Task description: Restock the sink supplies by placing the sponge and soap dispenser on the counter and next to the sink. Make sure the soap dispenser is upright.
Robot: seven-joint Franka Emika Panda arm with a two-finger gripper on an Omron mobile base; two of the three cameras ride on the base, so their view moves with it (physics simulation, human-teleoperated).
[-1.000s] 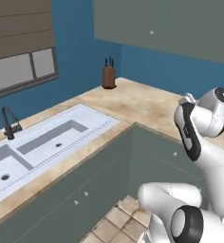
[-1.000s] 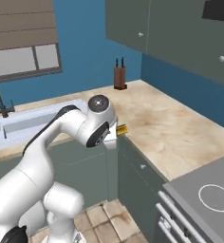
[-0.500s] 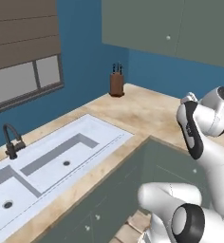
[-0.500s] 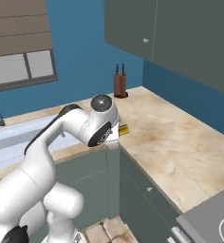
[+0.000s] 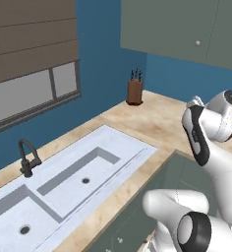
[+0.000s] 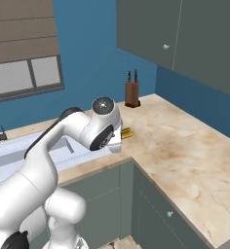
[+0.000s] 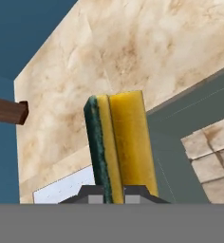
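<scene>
Your two-finger gripper [image 7: 114,190] is clamped on the small rectangular sponge [image 7: 121,144] — yellow foam with a dark green scouring layer on one side. In the hand view the sponge stands up from between the two dark finger tips, green layer to the left of the picture, yellow to the right, and it is carried in the air, not resting on anything.

In the right base view you can see a sliver of the yellow sponge [image 6: 126,132] poking out beyond the white wrist of the arm, above the long beige marbled stone counter [image 6: 185,151] near its inner corner and close to the right end of the wide pale white double-basin sink [image 5: 73,184].

In the left base view one of the sink's basins lies nearest the arm, and the black curved faucet [image 5: 27,156] stands at the back edge against the blue wall, below the window with its brown blind. A brown wooden knife block [image 5: 134,91] with dark handles sits in the far corner of the counter — well apart from the sink. Grey-green cabinets [image 6: 156,214] run under the worktop.
</scene>
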